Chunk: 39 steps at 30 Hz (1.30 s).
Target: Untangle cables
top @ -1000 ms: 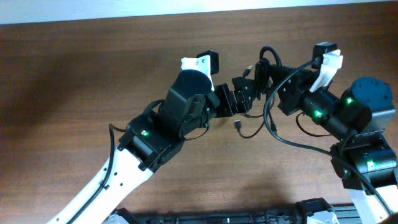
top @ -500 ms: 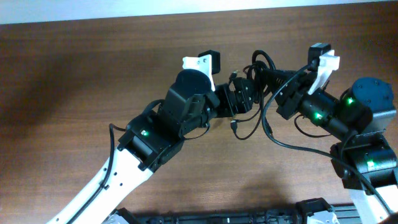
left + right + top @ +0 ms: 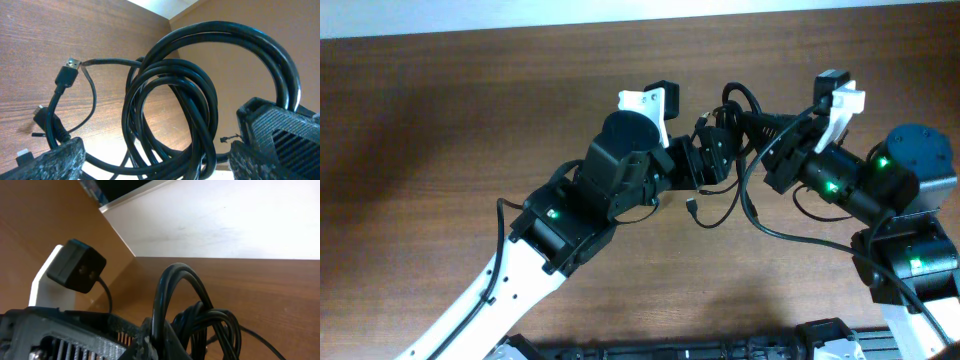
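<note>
overhead, cables (image 3: 738,104) between left gripper (image 3: 712,152) and right gripper (image 3: 762,126), plug end (image 3: 690,206) below

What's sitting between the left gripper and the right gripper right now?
Only the cables: a bundle of black loops spans the short gap from the left gripper to the right gripper. The overhead view shows it.

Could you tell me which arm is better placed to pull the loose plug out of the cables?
Probably left: the plug is close beside the left gripper, which is open around the cables, while the right gripper, farther off, seems to hold them.
</note>
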### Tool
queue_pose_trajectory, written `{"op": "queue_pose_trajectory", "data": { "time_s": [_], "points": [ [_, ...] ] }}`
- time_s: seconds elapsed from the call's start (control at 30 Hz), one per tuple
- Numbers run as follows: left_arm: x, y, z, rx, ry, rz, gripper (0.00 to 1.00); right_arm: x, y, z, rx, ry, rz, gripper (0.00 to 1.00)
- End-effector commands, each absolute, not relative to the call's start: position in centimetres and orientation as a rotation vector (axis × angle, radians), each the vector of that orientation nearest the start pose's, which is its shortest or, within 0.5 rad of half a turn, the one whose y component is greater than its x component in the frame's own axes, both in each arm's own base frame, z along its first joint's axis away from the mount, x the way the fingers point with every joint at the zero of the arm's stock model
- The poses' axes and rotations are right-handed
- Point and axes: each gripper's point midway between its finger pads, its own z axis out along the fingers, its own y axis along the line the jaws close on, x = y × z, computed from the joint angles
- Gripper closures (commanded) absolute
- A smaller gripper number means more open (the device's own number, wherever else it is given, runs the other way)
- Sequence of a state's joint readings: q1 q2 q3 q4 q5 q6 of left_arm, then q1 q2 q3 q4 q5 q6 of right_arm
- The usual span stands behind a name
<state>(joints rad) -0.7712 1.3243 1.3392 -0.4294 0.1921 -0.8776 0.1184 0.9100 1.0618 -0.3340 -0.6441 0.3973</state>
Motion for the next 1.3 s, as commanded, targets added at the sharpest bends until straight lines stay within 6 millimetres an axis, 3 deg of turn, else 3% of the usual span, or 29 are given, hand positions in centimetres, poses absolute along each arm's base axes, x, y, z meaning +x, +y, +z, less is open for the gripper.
{"op": "queue_pose_trajectory", "data": {
  "time_s": [0.0, 0.27, 0.43, 0.5, 0.63, 0.7, 0.83, 0.93, 1.0, 1.27],
  "points": [
    [27.7, -31.8, 34.6, 0.055, 2.178, -1.211, 0.10, 27.7, 14.5, 39.0, -0.293, 1.757, 0.985, 0.96],
    [28.3, -32.4, 33.0, 0.051, 2.219, -1.191, 0.12, 26.9, 15.3, 39.9, -0.364, 1.715, 1.033, 0.96],
    [28.3, -32.5, 33.1, 0.051, 2.211, -1.194, 0.15, 26.9, 15.3, 39.8, -0.365, 1.718, 1.036, 0.96],
    [28.4, -32.4, 33.1, 0.050, 2.212, -1.192, 0.34, 26.9, 15.3, 39.8, -0.365, 1.717, 1.035, 0.96],
    [29.1, -31.7, 32.8, 0.006, 2.209, -1.132, 0.85, 27.0, 15.3, 39.8, -0.360, 1.721, 1.033, 0.96],
    [29.2, -31.5, 32.5, -0.005, 2.214, -1.114, 1.00, 27.0, 15.3, 39.6, -0.362, 1.724, 1.027, 0.96],
    [29.7, -31.1, 32.5, 0.051, 2.190, -1.050, 1.00, 27.7, 14.7, 39.2, -0.312, 1.745, 0.986, 0.96],
    [30.1, -30.7, 32.6, 0.244, 2.129, -0.917, 1.00, 28.5, 13.7, 38.0, -0.271, 1.787, 0.903, 0.96],
    [30.0, -30.5, 32.9, 0.358, 2.084, -0.848, 1.00, 29.1, 12.7, 36.8, -0.205, 1.837, 0.839, 0.96],
    [30.8, -28.0, 35.1, 0.537, 1.930, -0.618, 1.00, 30.4, 7.3, 31.6, 0.095, 2.034, 0.513, 0.96]
  ]
}}
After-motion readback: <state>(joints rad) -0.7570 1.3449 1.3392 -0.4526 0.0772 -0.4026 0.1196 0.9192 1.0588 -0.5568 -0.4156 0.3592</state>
